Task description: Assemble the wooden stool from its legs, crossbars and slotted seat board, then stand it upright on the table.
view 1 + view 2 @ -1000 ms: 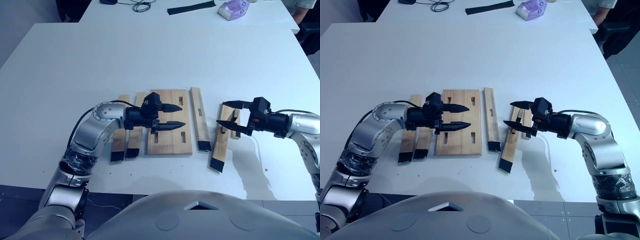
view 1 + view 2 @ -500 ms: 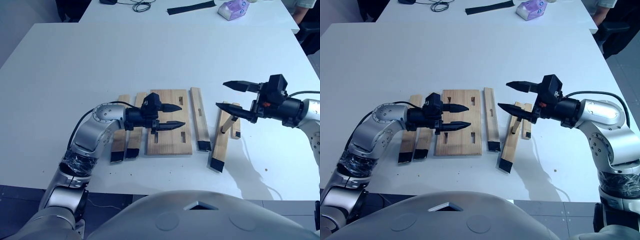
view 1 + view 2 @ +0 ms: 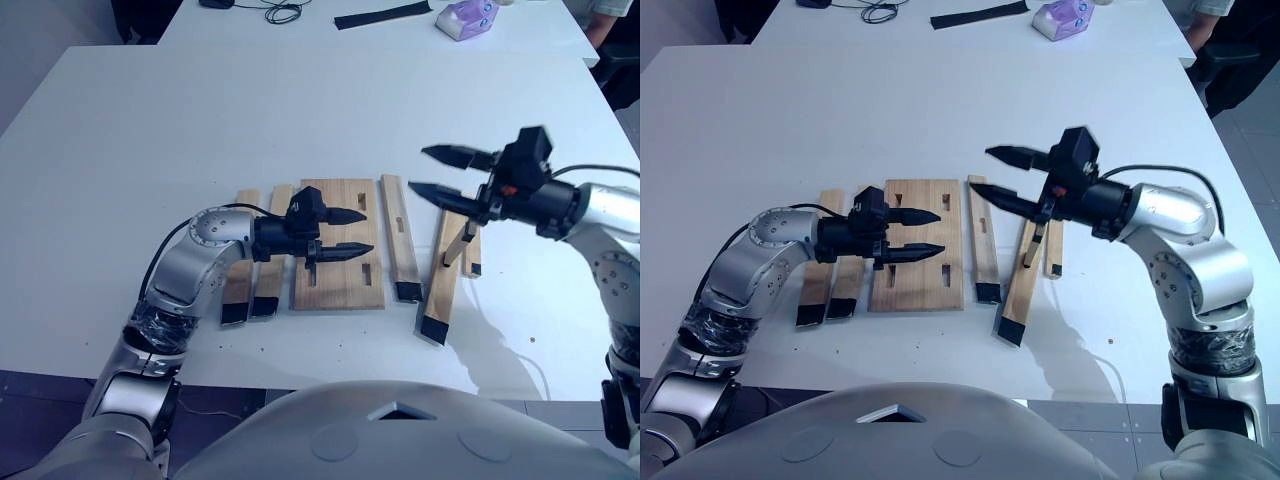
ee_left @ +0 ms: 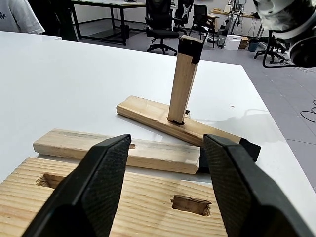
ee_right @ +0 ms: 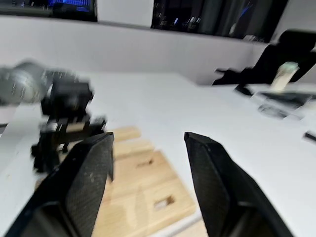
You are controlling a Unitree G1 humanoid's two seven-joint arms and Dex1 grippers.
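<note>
Over seat board | left fingers spread, arm partly covering legs | right fingers spread

The right gripper, fingers spread, has drawn back from the short crossbar at the right centre of the left eye view and risen toward the upper middle, leaving that crossbar standing free and tilted on the leg.
</note>
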